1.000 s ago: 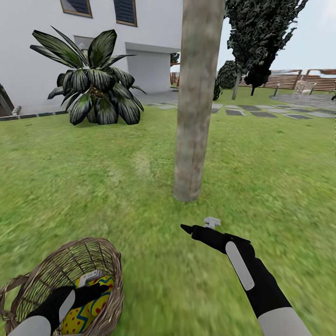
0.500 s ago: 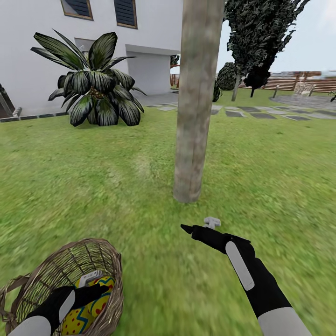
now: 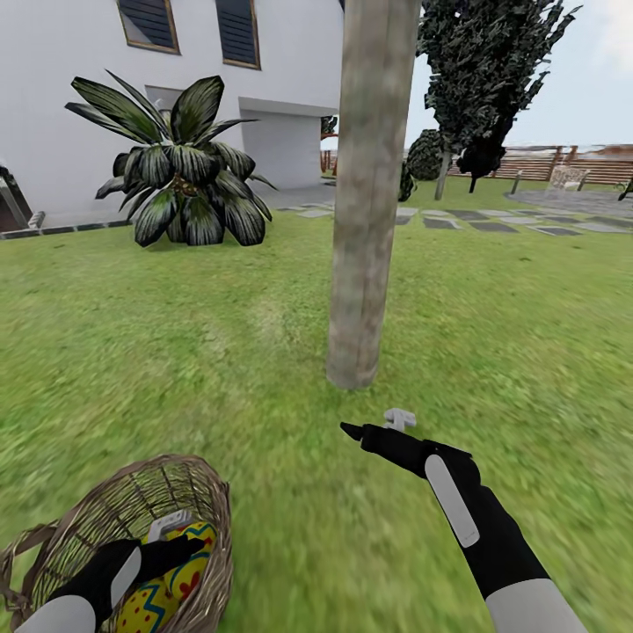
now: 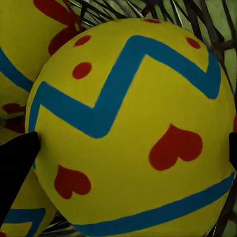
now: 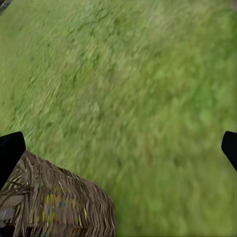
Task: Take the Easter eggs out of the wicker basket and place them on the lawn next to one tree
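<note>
Head looks downward; wrists share wicker basket (image 5: 54,202).

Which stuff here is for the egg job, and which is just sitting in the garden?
For the job:
Easter eggs
wicker basket
lawn
tree
left hand reaching into the basket
right hand over the grass

Just there:
palm
white house
paving stones
fence

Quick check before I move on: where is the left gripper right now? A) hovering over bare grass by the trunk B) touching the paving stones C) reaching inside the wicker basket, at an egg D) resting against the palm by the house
C: the head view shows the left gripper inside the wicker basket, and its wrist view shows an Easter egg between the jaws.
</note>
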You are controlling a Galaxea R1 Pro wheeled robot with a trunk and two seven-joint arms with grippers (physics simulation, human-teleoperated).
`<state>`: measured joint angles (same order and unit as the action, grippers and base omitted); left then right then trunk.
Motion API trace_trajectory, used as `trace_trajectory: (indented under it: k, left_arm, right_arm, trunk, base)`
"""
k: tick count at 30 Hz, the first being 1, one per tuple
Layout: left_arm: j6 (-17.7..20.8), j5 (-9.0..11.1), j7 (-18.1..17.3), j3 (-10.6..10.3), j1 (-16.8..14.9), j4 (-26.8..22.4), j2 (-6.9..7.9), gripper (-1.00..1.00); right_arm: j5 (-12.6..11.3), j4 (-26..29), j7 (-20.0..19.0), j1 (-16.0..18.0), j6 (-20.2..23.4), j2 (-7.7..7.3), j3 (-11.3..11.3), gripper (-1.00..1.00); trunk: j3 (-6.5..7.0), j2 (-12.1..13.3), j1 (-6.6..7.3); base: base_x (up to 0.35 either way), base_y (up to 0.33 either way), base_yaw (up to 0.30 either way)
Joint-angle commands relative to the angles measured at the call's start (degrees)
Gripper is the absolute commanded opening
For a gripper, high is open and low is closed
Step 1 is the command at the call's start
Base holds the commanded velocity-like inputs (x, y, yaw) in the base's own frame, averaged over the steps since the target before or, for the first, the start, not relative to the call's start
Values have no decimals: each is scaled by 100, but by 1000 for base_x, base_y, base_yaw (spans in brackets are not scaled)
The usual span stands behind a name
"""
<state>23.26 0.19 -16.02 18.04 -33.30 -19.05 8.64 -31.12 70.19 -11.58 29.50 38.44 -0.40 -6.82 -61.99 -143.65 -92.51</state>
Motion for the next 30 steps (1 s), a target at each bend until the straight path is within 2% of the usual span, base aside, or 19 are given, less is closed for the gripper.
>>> trace_trajectory:
  k: [1,3,9,17,19,30]
  left_arm:
    - [47,0,-24,41,-2,-8,-3,-100]
    - [47,-3,-24,39,-6,-5,-3,-100]
    - [47,-17,-18,37,-6,-2,-3,-100]
    - [47,-19,-17,34,-2,-2,-3,-100]
    - [47,-19,-16,33,-2,-2,-3,-100]
    - [104,-19,45,27,-9,-1,5,-100]
  right_arm:
    - [3,4,-11,3,19,-4,-3,100]
    - [2,4,-11,3,17,-4,-3,100]
    - [1,4,-11,3,16,-4,-3,100]
    - [3,4,-11,3,15,-4,-3,100]
    - [3,4,-11,3,17,-4,-3,100]
    - [1,4,-11,3,21,-4,-3,100]
  trunk:
    - [-5,-2,1]
    - [-5,-2,1]
    - [128,6,17]
    - [128,6,17]
    - [172,9,22]
    - [216,11,27]
  base:
    - [0,0,0]
    - [0,0,0]
    - [0,0,0]
    - [0,0,0]
    - [0,0,0]
    - [0,0,0]
